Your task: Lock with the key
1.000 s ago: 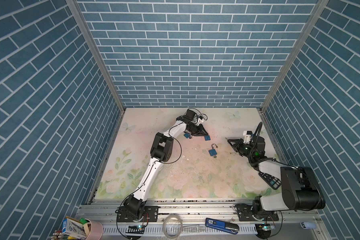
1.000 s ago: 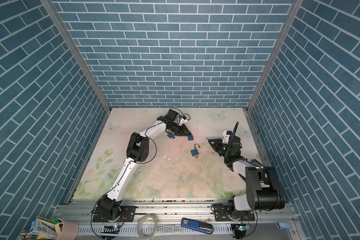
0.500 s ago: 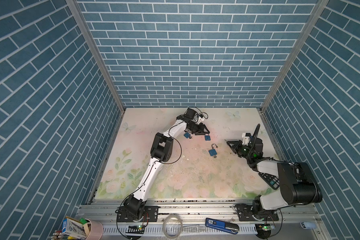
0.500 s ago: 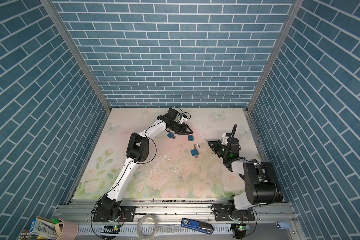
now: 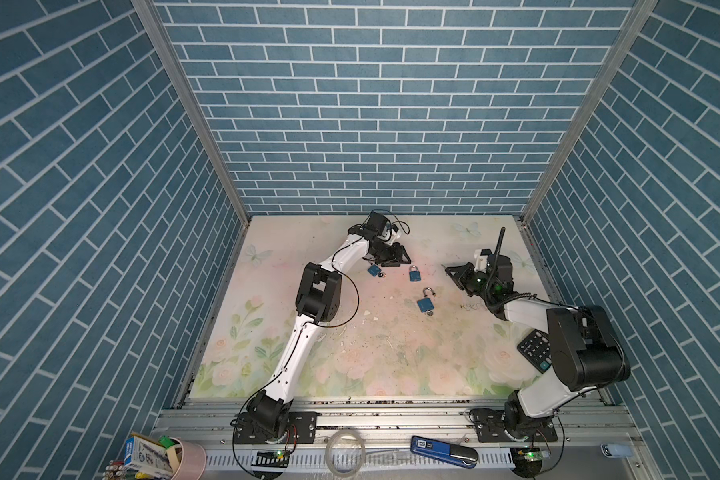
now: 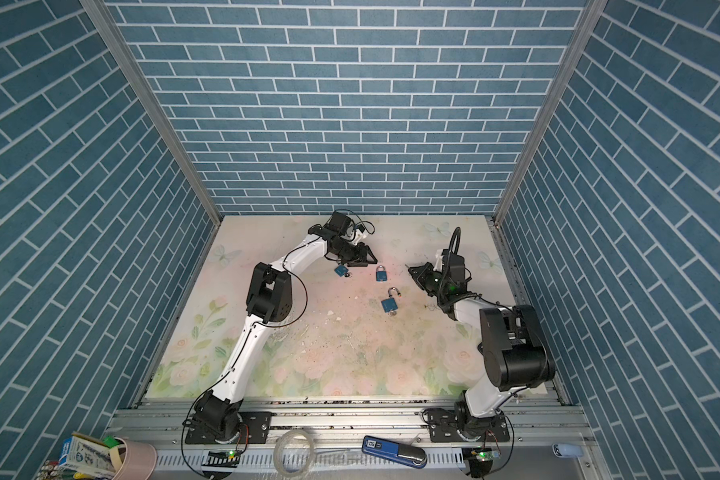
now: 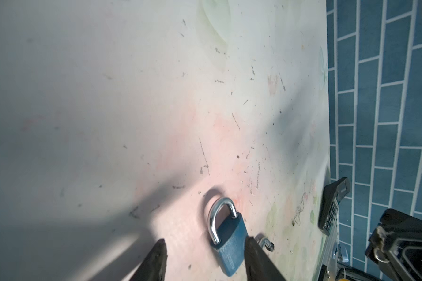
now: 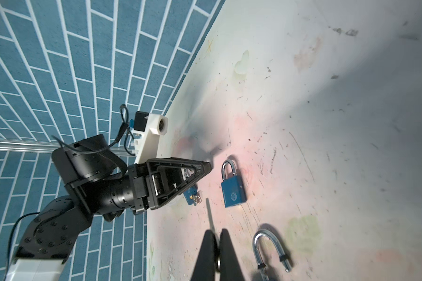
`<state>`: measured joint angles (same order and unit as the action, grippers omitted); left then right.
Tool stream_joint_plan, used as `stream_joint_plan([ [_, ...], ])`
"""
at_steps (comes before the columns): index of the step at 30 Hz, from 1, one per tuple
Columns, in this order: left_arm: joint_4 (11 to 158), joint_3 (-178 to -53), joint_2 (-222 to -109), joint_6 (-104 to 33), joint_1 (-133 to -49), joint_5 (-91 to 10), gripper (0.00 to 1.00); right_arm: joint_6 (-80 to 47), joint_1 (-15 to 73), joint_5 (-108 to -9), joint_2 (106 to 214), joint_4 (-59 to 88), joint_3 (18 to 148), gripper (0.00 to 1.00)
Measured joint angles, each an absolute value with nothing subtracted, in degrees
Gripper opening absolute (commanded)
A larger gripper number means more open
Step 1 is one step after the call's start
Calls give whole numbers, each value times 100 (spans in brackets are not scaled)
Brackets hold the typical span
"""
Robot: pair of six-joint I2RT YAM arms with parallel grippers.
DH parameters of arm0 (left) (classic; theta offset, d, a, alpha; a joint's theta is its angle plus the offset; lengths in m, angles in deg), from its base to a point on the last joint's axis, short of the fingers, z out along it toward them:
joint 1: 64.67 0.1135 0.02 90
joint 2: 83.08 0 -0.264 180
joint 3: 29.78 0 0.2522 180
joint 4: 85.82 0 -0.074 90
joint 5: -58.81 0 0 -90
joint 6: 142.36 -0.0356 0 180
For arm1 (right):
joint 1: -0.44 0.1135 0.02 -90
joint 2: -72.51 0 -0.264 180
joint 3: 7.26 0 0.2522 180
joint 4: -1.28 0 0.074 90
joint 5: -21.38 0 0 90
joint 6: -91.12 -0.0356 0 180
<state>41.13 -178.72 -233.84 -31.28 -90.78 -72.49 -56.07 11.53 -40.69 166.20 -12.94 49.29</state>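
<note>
Beside the closed padlock [image 5: 413,273], the left jaws are held open and empty over bare table. The right jaws are closed on a key [image 8: 209,214], probably reserved for the open padlock [image 5: 424,305] near the closed one.

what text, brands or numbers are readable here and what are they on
No text here can be read for certain.
Shut padlock: round emblem on its body, too blurred.
Carton at the front left: print too small.
Blue device on the front rail: white label, too small.
Calculator: key marks too small.
</note>
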Motion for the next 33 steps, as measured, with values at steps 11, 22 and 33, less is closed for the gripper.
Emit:
stream_joint_plan([
  [11, 5374, -14945, -20263, -2888, -9056, -6646, 58, -5553, 1619, -4537, 17571, -748, 5821, 0],
  [22, 6594, -11984, -18228, -2300, -8663, -5903, 59, -5609, 1743, -4981, 18183, -770, 5965, 0],
  [33, 6725, -11721, -18048, -1983, -8634, -5732, 60, -5706, 1846, -5136, 18414, -807, 6081, 0],
])
